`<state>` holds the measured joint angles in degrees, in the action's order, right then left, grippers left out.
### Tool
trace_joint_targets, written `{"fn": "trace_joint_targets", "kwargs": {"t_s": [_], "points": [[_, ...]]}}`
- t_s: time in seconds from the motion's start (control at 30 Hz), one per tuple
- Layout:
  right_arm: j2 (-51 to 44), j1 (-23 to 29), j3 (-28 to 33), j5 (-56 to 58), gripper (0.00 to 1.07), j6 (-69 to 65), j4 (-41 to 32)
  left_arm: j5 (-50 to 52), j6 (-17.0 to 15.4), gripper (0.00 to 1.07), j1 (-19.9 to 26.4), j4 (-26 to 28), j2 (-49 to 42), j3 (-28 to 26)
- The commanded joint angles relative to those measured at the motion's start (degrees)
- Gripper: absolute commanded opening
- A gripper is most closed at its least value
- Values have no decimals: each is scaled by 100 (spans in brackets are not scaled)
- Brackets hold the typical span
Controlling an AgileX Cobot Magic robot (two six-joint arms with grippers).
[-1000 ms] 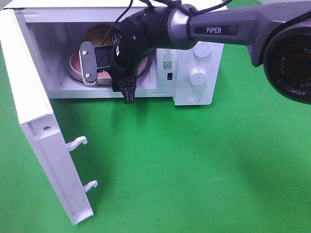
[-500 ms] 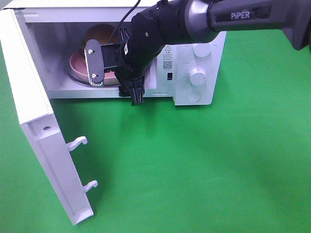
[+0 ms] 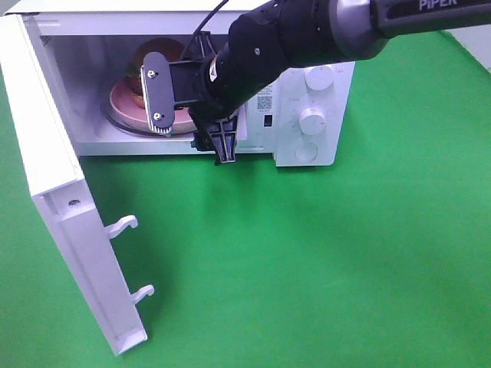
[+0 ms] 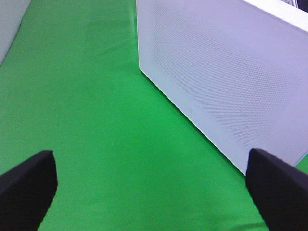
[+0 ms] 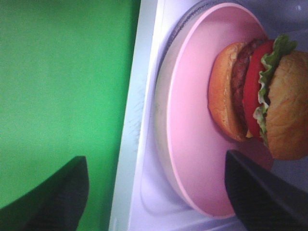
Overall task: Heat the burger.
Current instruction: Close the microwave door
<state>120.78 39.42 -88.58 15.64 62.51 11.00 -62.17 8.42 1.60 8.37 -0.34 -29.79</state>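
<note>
Exterior high — right tool [image 3: 190, 126] farther right, burger [image 3: 157, 50] less hidden

Robot lab bench rather than a kitchen, plain green cloth [image 3: 322, 261] covering the whole surface, lone white microwave [image 3: 335, 142] standing on it, black PIPER-marked arm [image 3: 307, 34] above.

A green table [image 3: 307, 268] carries a white microwave [image 3: 328, 96].
</note>
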Motion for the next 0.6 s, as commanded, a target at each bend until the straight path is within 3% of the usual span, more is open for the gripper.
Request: {"fn": "trace_joint_targets", "kwargs": {"t_s": [0.03, 0.27, 0.6], "points": [[-212, 17, 178, -57, 76, -86, 86, 69, -11, 100, 0, 6, -86, 17], [-699, 17, 716, -206, 76, -241, 86, 69, -11, 100, 0, 6, -86, 17], [-1438, 17, 1495, -149, 76, -1455, 86, 69, -11, 100, 0, 6, -86, 17]]}}
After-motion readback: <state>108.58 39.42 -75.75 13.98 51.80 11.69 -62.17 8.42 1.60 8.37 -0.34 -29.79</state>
